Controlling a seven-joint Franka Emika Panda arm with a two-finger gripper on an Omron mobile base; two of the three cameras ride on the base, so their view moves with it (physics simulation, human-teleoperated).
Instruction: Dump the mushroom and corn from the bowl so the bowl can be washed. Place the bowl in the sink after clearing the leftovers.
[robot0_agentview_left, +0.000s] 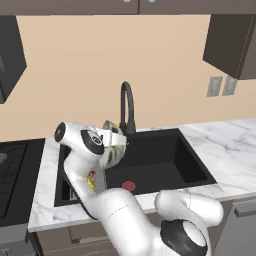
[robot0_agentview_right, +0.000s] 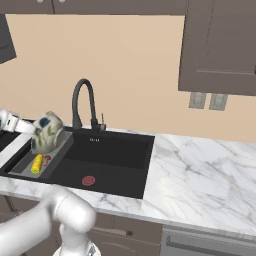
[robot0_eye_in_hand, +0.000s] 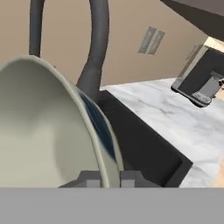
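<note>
One bowl (robot0_agentview_right: 47, 134), tipped on edge, hangs above the grey tray (robot0_agentview_right: 30, 165) at the left of the sink (robot0_agentview_right: 107, 160); the claw (robot0_eye_in_hand: 108, 178) pinches its rim. Rigid, thin-walled, probably light and slippery; the rim suits grasping. One corn (robot0_agentview_right: 37, 164) and one mushroom (robot0_agentview_right: 47, 160) lie in the tray.

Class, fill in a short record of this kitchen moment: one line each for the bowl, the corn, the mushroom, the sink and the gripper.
bowl: held up on its side by the gripper, above the left end of the sink
corn: lying in the grey tray at the sink's left end, out of the bowl
mushroom: small reddish piece beside the corn in the tray
sink: black basin, red strainer on its floor, faucet behind
gripper: fingers closed on the bowl's rim
</note>
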